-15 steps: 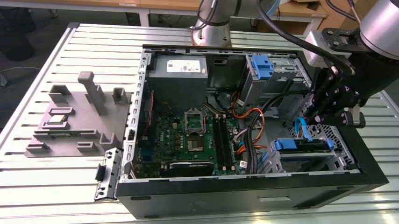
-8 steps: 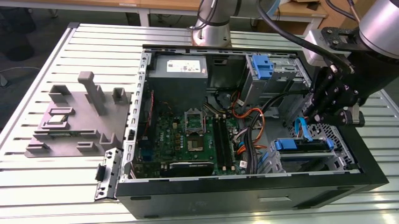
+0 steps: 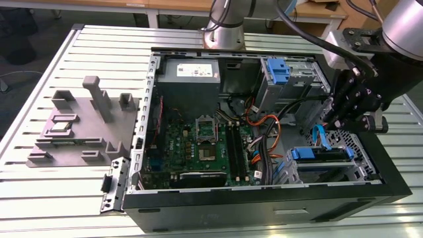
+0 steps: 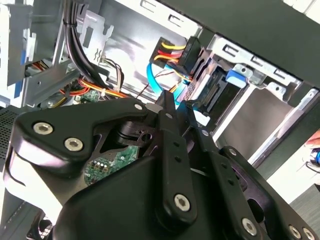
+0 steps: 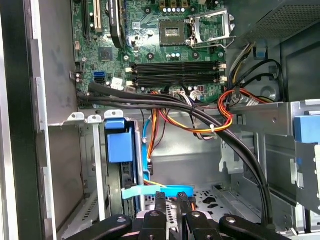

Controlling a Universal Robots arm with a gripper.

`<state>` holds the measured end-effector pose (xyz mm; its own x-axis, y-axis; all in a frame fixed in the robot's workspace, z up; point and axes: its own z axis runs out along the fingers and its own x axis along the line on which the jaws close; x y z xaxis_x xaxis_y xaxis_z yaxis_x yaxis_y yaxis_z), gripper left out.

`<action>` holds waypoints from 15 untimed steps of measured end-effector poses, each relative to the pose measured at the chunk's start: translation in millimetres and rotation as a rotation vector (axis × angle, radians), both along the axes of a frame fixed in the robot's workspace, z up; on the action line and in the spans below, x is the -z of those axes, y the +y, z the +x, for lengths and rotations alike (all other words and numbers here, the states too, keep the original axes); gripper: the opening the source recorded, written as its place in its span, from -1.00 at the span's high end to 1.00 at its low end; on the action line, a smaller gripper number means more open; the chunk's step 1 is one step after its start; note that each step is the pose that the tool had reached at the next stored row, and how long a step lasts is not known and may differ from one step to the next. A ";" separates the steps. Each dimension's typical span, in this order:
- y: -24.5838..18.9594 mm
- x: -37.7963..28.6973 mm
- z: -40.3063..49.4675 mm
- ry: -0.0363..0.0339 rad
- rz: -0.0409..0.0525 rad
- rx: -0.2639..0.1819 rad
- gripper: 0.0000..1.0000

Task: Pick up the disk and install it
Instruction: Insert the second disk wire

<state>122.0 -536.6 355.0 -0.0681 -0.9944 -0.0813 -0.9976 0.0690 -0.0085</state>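
The disk sits in the lower drive bay of the open computer case, at the exterior view's right, its blue side rails showing. In both wrist views the disk stands slotted in the metal bay, edge-on. My black gripper hangs just above and behind that bay. The fingers stand close together with nothing between them, but the gripper is slightly open, and its tips are apart from the disk. A light-blue flat cable crosses right by the fingertips.
The motherboard, a grey power supply and an upper cage holding a blue bracket fill the case. Orange and black cable bundles run beside the bay. A grey fixture with small parts lies on the slatted table at the exterior view's left.
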 end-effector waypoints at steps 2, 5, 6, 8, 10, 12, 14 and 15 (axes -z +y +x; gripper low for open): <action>0.3 0.1 4.1 0.0005 0.0000 -0.001 0.53; 0.6 0.1 10.9 0.0017 0.0000 -0.002 0.53; 0.8 0.1 12.4 0.0019 0.0000 -0.002 0.53; 1.0 0.2 13.0 0.0021 0.0002 -0.002 0.53; 1.0 0.1 13.1 0.0021 0.0000 -0.002 0.53; 0.9 -0.1 13.2 0.0022 0.0000 -0.002 0.53; 1.0 -1.0 13.2 0.0022 0.0000 -0.002 0.53; 1.0 -1.6 13.2 0.0022 0.0000 -0.002 0.53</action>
<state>135.2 -535.6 356.6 -0.0664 -0.9945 -0.0811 -0.9977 0.0672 -0.0063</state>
